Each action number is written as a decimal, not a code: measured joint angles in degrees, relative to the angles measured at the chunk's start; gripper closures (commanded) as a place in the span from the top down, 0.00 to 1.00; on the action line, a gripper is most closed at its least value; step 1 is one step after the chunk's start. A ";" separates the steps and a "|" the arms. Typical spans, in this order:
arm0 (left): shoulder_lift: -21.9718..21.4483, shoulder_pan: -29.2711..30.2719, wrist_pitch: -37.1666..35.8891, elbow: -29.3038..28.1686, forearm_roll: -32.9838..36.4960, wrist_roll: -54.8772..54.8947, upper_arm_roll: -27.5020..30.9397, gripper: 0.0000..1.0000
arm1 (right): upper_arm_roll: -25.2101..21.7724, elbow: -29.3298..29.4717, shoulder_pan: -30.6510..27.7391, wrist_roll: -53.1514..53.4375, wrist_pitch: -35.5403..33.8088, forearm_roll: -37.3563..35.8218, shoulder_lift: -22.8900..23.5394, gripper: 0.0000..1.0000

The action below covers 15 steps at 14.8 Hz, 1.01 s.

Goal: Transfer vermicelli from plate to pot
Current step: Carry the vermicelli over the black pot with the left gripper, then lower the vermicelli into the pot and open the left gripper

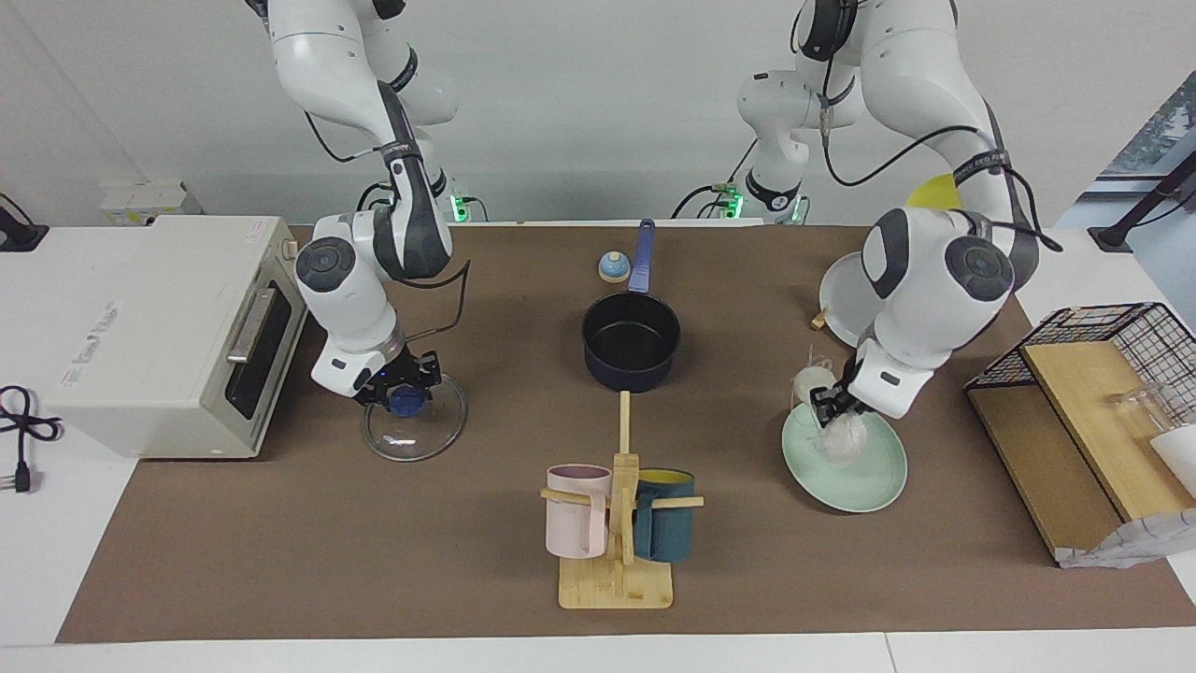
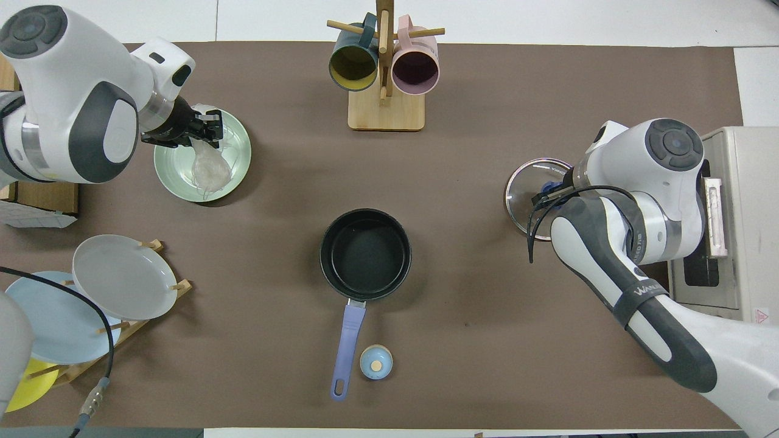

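Note:
The pale mint-green plate (image 1: 869, 477) (image 2: 176, 176) lies toward the left arm's end of the table. A white vermicelli bundle (image 1: 841, 437) (image 2: 210, 170) hangs over it. My left gripper (image 1: 832, 411) (image 2: 204, 131) is low over the plate, shut on the top of that bundle. A second white clump (image 1: 811, 381) shows beside its fingers. The dark navy pot (image 1: 631, 341) (image 2: 365, 252) stands open and empty mid-table, with its blue handle pointing toward the robots. My right gripper (image 1: 404, 397) (image 2: 551, 188) is shut on the blue knob of a glass lid (image 1: 416, 435) that lies on the table.
A wooden mug stand (image 1: 617, 523) with a pink and a dark teal mug stands farther from the robots than the pot. A toaster oven (image 1: 168, 327) is at the right arm's end. A rack holds grey (image 2: 122, 277) and light blue (image 2: 55, 322) plates. A small blue cap (image 1: 613, 268) lies by the pot handle.

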 measured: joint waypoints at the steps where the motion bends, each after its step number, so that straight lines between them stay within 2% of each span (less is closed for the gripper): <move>1: -0.96 -2.54 -4.33 2.10 -0.16 -3.37 -0.10 0.00 | 0.00 0.02 0.00 0.00 0.00 0.00 0.00 0.38; 3: -1.73 -8.18 -9.83 5.02 -0.95 -10.16 -0.30 0.00 | 0.00 0.22 0.00 -0.01 -0.12 0.00 0.00 0.22; 5: -1.88 -14.17 -11.50 5.84 -1.65 -15.28 -0.47 0.00 | 0.00 1.53 0.00 -0.01 -2.14 -0.01 -0.09 0.00; 9: -3.01 -21.03 -11.54 3.08 -3.75 -20.59 -0.44 0.00 | 0.08 7.88 0.06 -0.02 -11.94 -0.01 -0.78 0.00; 15: -8.41 -24.55 2.63 -15.53 -5.45 -23.05 -0.46 0.00 | 0.07 14.43 0.07 -0.02 -23.29 -0.01 -2.43 0.00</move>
